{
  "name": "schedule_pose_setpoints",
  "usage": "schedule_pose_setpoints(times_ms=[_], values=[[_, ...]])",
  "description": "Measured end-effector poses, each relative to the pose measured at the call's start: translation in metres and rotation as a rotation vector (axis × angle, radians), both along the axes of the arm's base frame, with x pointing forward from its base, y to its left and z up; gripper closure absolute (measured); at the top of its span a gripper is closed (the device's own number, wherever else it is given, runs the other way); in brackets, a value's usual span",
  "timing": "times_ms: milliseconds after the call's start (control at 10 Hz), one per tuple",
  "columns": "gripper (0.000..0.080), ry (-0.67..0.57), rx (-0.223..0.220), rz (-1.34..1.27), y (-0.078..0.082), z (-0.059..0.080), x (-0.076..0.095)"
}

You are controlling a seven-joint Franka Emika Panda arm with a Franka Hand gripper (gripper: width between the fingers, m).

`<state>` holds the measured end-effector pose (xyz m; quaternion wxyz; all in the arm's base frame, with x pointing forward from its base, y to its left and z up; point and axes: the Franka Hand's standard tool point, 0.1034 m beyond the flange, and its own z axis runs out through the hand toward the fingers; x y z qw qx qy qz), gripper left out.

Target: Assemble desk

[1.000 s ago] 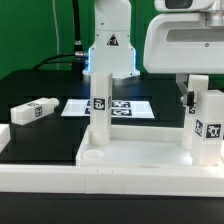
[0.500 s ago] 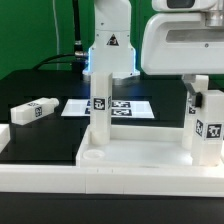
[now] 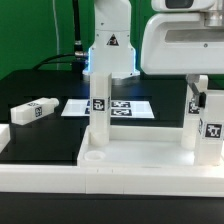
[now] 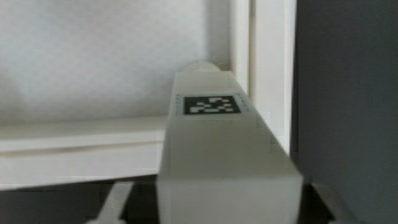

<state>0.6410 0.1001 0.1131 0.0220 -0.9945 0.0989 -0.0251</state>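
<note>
We see the gripper [image 3: 197, 92] clenched on the top of the gripped leg [image 3: 210, 135], holding it upright over the corner of the desk top [image 3: 140, 152] at the exterior view's right. One dark finger [image 3: 189, 97] shows beside the leg. The wrist view looks straight down the gripped leg [image 4: 217, 150], with its tag facing up and the tray rim just beside it. We judge this upright hold keeps the leg square to its seat in the corner. Whether the leg is fully seated, we cannot tell.

The desk top lies flat on the black table [image 3: 40, 140], rim upward, so the legs can go in from above. It sits against the border rail [image 3: 60, 185], which we take to be a stop that keeps it from sliding. The standing leg [image 3: 100, 115] is upright in the far corner at the exterior view's left. The loose leg [image 3: 33, 111] lies on its side well apart, on the table. The marker board [image 3: 130, 107] lies flat behind the desk top.

All the desk parts look like smooth, matte white plastic. The legs are square-edged blocks, each with a small black-and-white tag. The top is a shallow rectangular tray with a raised rim and a round recess in the near corner.
</note>
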Motion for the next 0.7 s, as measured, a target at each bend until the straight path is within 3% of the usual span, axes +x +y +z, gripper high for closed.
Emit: schedule_pose_setpoints(times_ms=[700], values=[[0.0509, 0.031, 0.056, -0.660, -0.0025, -0.0007, -0.0002]])
